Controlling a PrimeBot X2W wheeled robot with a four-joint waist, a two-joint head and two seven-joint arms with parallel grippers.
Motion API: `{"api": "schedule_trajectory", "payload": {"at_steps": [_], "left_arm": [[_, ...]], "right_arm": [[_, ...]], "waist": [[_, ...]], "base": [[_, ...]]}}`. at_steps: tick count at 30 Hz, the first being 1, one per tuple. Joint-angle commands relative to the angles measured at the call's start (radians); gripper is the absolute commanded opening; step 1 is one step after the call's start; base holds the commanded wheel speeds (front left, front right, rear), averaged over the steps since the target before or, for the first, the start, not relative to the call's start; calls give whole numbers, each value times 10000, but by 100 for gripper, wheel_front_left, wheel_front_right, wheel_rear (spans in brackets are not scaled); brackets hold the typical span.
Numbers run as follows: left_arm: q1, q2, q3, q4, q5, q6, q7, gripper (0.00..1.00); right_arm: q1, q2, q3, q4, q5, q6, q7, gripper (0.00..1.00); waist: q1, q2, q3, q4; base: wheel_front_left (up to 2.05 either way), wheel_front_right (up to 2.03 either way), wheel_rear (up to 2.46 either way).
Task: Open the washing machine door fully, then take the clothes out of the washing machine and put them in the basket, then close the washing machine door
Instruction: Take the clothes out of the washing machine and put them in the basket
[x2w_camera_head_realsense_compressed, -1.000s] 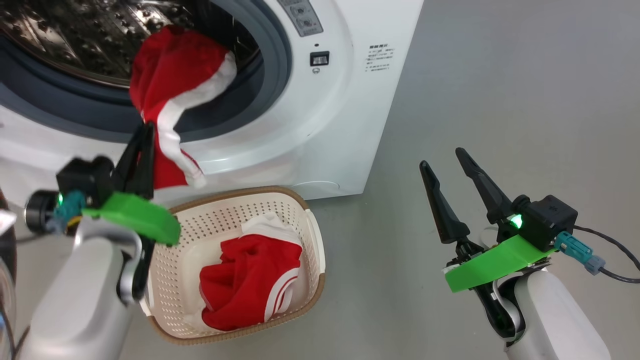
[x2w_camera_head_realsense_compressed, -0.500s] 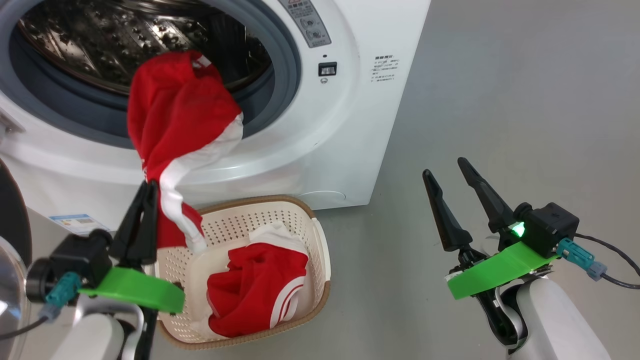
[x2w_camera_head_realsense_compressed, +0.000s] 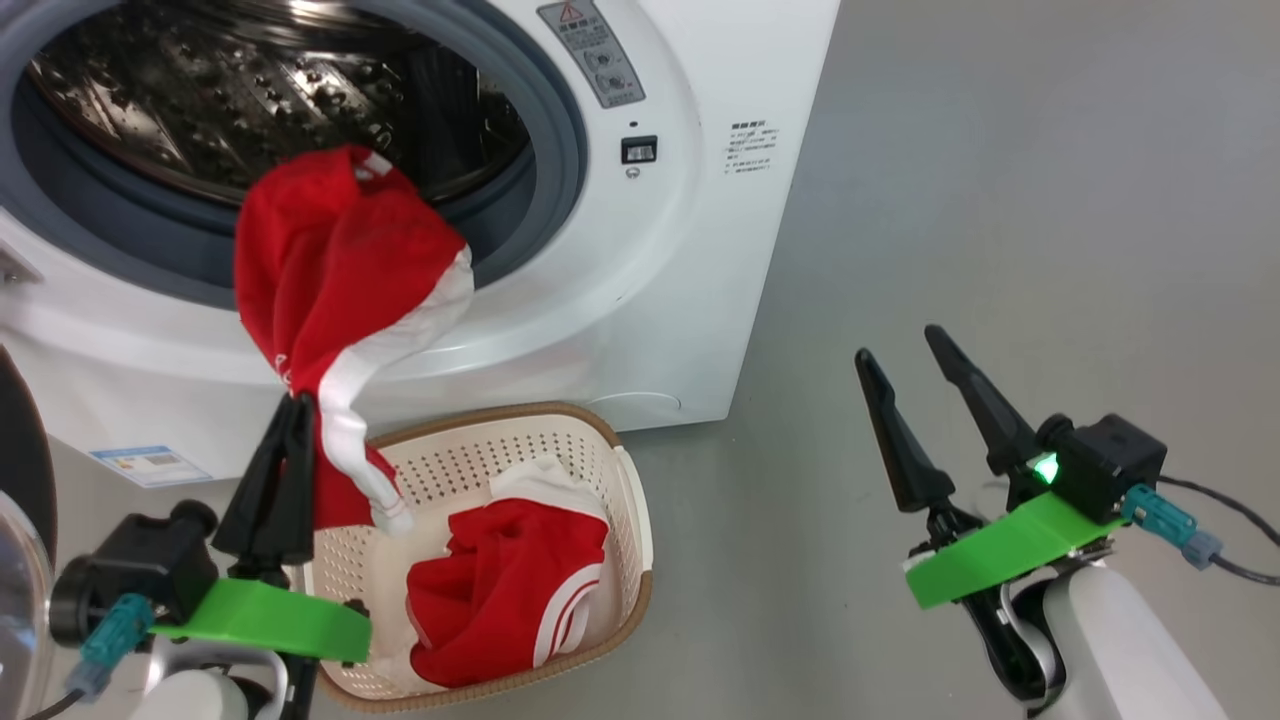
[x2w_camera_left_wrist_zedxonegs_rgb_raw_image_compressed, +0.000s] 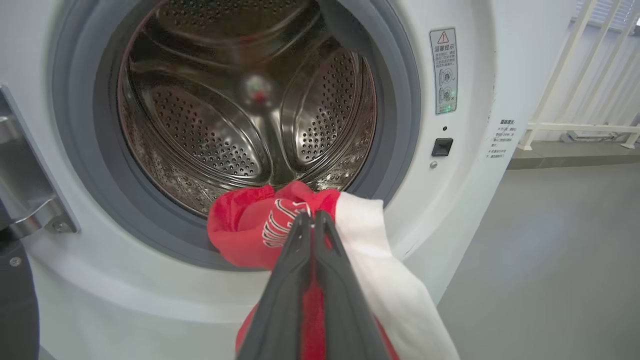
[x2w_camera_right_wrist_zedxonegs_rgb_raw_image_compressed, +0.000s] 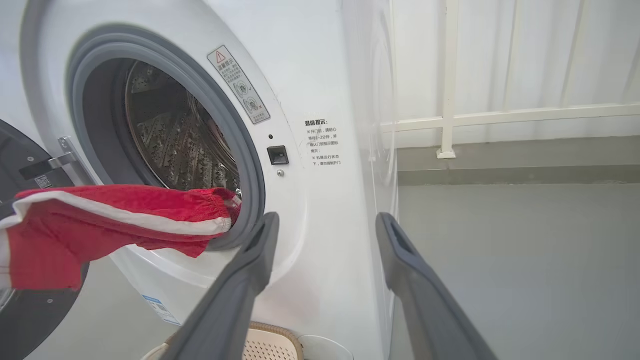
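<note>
Washing machine (x2w_camera_head_realsense_compressed: 700, 250) open, basket (x2w_camera_head_realsense_compressed: 490, 412) on the floor before it. My left jaws are clamped on a red garment (x2w_camera_head_realsense_compressed: 340, 260) dangling over the basket's left rim; right jaws apart. Released here, I reckon it drapes outside the rim.

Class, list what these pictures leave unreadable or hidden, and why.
- Head view: washing machine door, cut off by the left edge.
- Head view: basket bottom, covered by clothes.
- Left wrist view: lettering on the red garment, partly behind the left gripper.
- Head view: print, too small.
</note>
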Motion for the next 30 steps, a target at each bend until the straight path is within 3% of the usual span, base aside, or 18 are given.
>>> {"api": "schedule_trajectory", "payload": {"at_steps": [1,9,15,24,30], "left_arm": [[-135,349,446,-357,58,116,-107,0],[-164,933,776,-1989,386,537,162,0],[-23,1047,844,-2699,331,755,485,0],[83,1367,707,-2581,219,539,859,0],[94,1225,586,-1992,-5,398,861,0]], "right_arm": [[159,36,154,-217,70,16,-46,100],[255,30,222,-171,91,16,-46,100],[249,2,239,-222,131,16,-46,100],[217,27,157,-258,100,16,-46,100],[158,102,202,-229,91,16,-46,100]], "waist": [[0,0,-52,9],[0,0,-300,80],[0,0,-259,75],[0,0,-123,75],[0,0,-26,46]], "base": [[0,0,0],[0,0,0],[0,0,0],[0,0,0],[0,0,0]]}}
